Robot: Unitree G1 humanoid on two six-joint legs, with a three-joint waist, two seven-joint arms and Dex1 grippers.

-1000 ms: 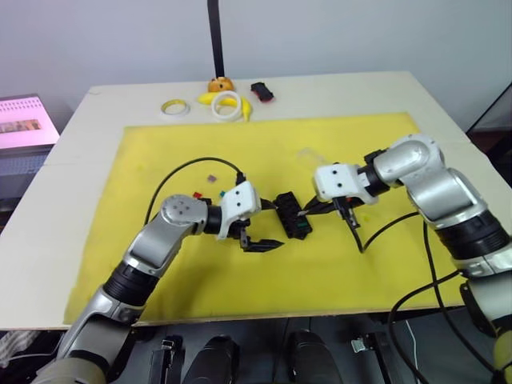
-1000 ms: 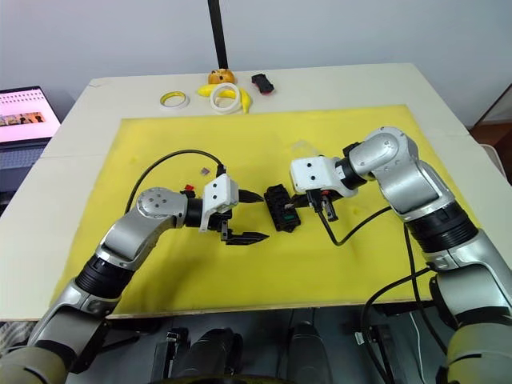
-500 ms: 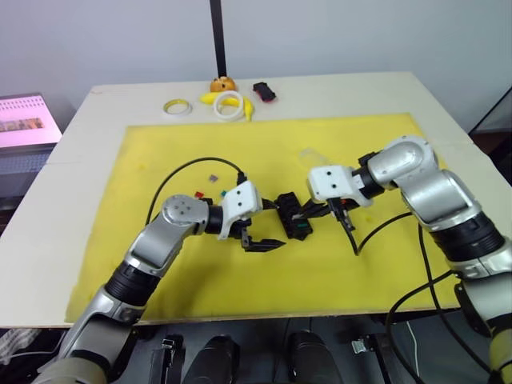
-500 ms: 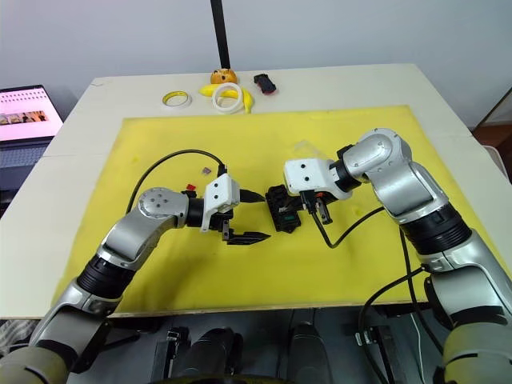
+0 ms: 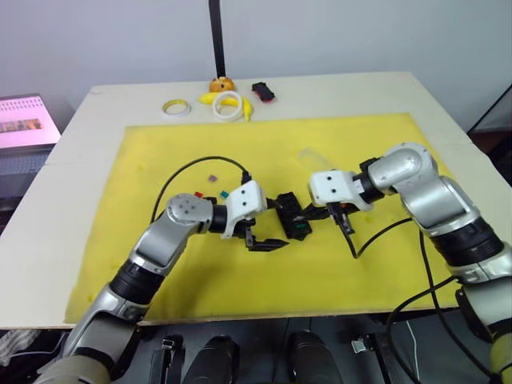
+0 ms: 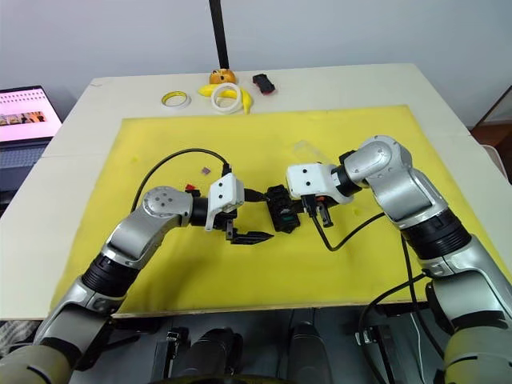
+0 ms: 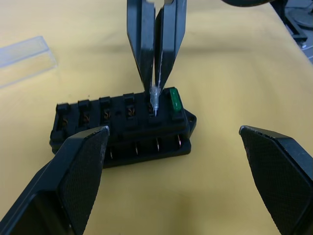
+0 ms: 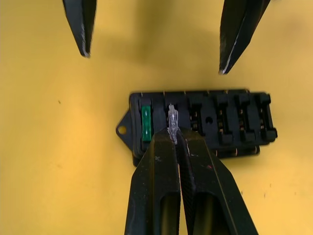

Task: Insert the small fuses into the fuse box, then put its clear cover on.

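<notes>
The black fuse box (image 5: 292, 216) lies mid-mat with a green fuse (image 7: 174, 99) seated in an end slot. My right gripper (image 8: 173, 134) is shut on a clear-grey fuse (image 8: 171, 116), whose tip is at the slot beside the green one. On the fuse box's left, my left gripper (image 5: 272, 222) stands open, one finger toward each side of the block and touching nothing. The clear cover (image 5: 312, 156) lies flat on the mat behind the box. Loose small fuses, a red one (image 5: 198, 194) and a purple one (image 5: 212, 178), sit to the left.
The yellow mat (image 5: 360, 264) covers most of the table. At the back edge are a yellow tape ring (image 5: 174, 106), a white ring (image 5: 228, 102), an orange object (image 5: 220, 83) and a small black and red toy car (image 5: 262, 91). A laptop (image 5: 24, 120) sits far left.
My left gripper has slid right, closer to the fuse box. My right gripper, holding the fuse, has shifted slightly left and closer to the slots.
</notes>
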